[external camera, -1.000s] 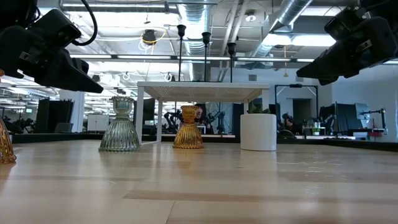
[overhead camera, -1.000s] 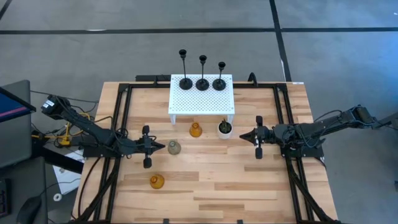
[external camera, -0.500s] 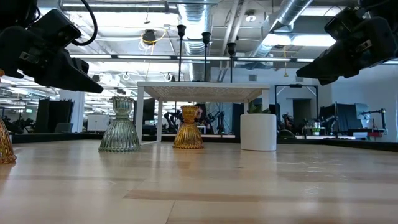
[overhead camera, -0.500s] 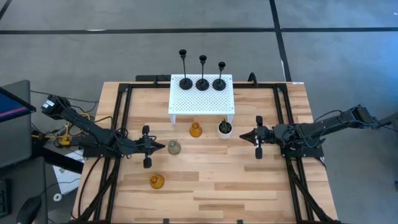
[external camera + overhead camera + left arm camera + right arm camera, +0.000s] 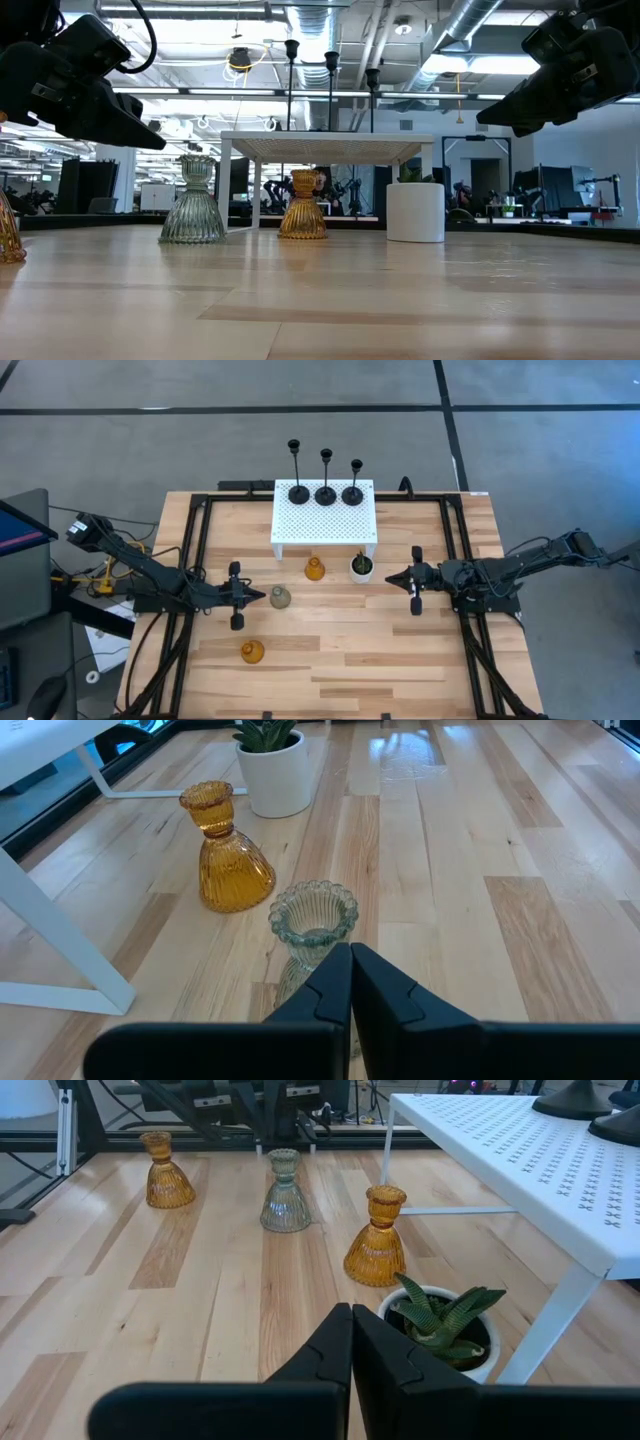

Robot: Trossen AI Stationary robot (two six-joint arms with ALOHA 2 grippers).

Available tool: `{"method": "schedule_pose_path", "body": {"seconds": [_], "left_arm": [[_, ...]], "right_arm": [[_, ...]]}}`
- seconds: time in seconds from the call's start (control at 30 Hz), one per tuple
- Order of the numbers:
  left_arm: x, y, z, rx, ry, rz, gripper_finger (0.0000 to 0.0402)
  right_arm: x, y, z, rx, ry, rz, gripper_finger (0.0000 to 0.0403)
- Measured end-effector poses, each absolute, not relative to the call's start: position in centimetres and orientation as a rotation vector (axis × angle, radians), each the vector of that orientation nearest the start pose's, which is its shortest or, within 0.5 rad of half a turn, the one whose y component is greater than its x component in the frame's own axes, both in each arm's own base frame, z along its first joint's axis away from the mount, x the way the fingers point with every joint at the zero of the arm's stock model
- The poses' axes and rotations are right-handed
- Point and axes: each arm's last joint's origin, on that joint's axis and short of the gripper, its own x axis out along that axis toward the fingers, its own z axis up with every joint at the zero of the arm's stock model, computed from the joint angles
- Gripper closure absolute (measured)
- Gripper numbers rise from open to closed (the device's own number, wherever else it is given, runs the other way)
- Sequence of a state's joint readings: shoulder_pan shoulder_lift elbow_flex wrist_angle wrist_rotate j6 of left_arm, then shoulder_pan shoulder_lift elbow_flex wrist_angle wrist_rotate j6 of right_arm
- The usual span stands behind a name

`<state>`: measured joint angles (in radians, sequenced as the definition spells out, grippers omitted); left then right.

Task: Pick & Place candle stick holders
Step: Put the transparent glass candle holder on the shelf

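Three black thin-stemmed holders stand on their round bases on a white perforated stand at the table's far side. A pale grey glass holder stands upright on the table just right of my left gripper, which is shut and empty; it also shows in the left wrist view. One amber glass holder stands in front of the stand, another near the front left. My right gripper is shut and empty, right of the small white plant pot.
The white stand's legs rise just behind the amber holder and the plant pot. Black metal frame rails run along the table's left and right sides. Open wooden tabletop lies toward the near edge.
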<state>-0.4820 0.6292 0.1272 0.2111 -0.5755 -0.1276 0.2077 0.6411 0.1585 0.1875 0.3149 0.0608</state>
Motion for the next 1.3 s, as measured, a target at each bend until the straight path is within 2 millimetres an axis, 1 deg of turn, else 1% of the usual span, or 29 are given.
{"method": "schedule_pose_path", "body": {"seconds": [0.6,0.8,1.03,1.17,1.3], "left_arm": [[13.0,-5.0,16.7,-0.007,0.249,0.113,0.0396],[12.6,-4.9,15.4,-0.062,0.364,0.105,0.0398],[12.2,-4.7,13.9,-0.063,0.401,0.1,0.0395],[12.0,-4.4,13.5,-0.049,0.367,0.2,0.0385],[12.1,-4.2,13.6,-0.089,0.335,0.22,0.0353]], "right_arm": [[14.3,2.1,17.3,-0.031,0.283,-0.116,0.0403],[14.3,2.1,17.3,-0.031,0.282,-0.118,0.0403],[14.3,2.0,17.3,-0.027,0.28,-0.126,0.0403],[14.3,2.0,17.4,-0.024,0.275,-0.126,0.0403],[14.3,2.0,17.4,-0.023,0.274,-0.126,0.0403]]}}
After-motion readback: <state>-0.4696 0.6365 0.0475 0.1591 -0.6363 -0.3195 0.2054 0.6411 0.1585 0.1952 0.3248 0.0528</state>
